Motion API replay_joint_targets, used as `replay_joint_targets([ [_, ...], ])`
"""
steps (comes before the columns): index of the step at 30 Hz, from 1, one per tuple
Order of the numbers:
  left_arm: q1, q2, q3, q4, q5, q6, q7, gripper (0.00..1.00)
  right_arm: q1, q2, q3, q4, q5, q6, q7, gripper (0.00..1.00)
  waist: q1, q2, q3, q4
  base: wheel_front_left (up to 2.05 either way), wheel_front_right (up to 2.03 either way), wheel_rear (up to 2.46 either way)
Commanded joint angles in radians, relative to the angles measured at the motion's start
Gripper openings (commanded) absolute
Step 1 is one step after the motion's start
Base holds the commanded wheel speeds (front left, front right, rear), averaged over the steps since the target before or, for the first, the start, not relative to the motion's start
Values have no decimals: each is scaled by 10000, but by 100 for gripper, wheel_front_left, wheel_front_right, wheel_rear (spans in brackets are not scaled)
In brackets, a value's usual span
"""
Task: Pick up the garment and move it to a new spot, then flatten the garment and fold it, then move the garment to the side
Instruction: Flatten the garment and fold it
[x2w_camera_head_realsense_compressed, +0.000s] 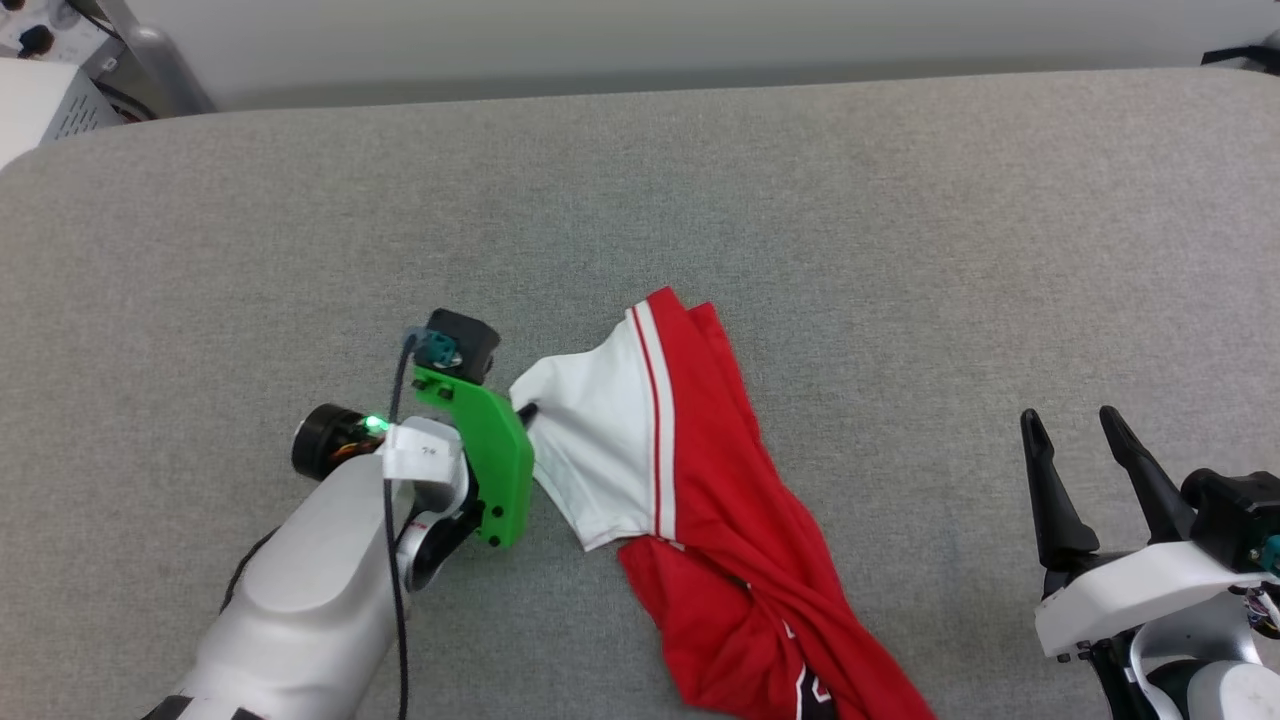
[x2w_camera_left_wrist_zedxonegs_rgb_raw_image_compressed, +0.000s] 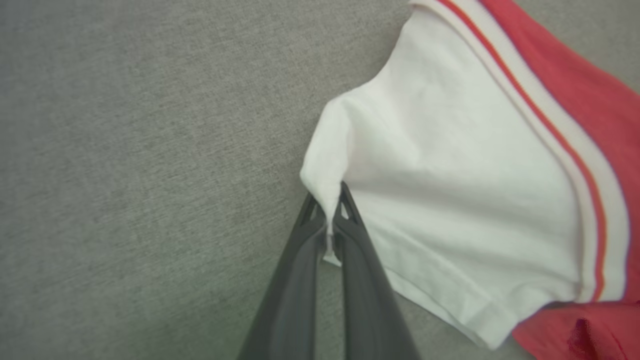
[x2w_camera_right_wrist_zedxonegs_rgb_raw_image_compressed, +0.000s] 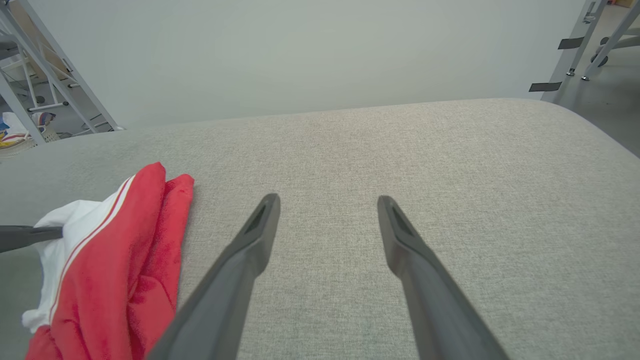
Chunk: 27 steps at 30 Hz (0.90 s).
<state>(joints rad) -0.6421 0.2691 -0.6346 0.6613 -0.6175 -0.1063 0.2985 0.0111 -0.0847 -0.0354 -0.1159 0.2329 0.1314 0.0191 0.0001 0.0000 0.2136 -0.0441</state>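
The garment (x2w_camera_head_realsense_compressed: 700, 470) lies crumpled on the grey table, a red jersey with a white sleeve and a red-white striped trim. Its white sleeve (x2w_camera_left_wrist_zedxonegs_rgb_raw_image_compressed: 450, 170) fans out to the left. My left gripper (x2w_camera_left_wrist_zedxonegs_rgb_raw_image_compressed: 330, 210) is shut on the sleeve's left edge, a fold of white cloth pinched between the dark fingers. In the head view the left gripper (x2w_camera_head_realsense_compressed: 525, 412) sits just left of the sleeve, behind its green mount. My right gripper (x2w_camera_head_realsense_compressed: 1070, 425) stands open at the lower right, apart from the garment (x2w_camera_right_wrist_zedxonegs_rgb_raw_image_compressed: 110, 260). A black print shows at the garment's lower end.
The grey fabric table (x2w_camera_head_realsense_compressed: 640, 200) stretches wide behind and to both sides of the garment. Its far edge (x2w_camera_head_realsense_compressed: 640, 95) meets a pale wall. Metal frame legs (x2w_camera_right_wrist_zedxonegs_rgb_raw_image_compressed: 575, 45) stand off the table's right, a rack (x2w_camera_right_wrist_zedxonegs_rgb_raw_image_compressed: 50, 75) off its left.
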Motion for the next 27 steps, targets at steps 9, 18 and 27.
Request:
replay_joint_targets([
  [9, 1856, 1428, 709, -1689, -318, 1003, -506, 0, 337, 58, -192, -9, 58, -7, 233, 100, -1, 0, -823, 542, 0, 0, 0],
  [18, 4845, 1420, 1415, -2846, -1468, 2193, -793, 0, 660, 100, -240, -71, 77, -7, 442, 100, -1, 0, -1218, 687, 0, 0, 0],
  [27, 5829, 1105, 1442, -3207, -1594, 2569, -1398, 100, 885, 158, -398, -161, 104, -7, 588, 100, -1, 0, -1403, 954, 0, 0, 0],
])
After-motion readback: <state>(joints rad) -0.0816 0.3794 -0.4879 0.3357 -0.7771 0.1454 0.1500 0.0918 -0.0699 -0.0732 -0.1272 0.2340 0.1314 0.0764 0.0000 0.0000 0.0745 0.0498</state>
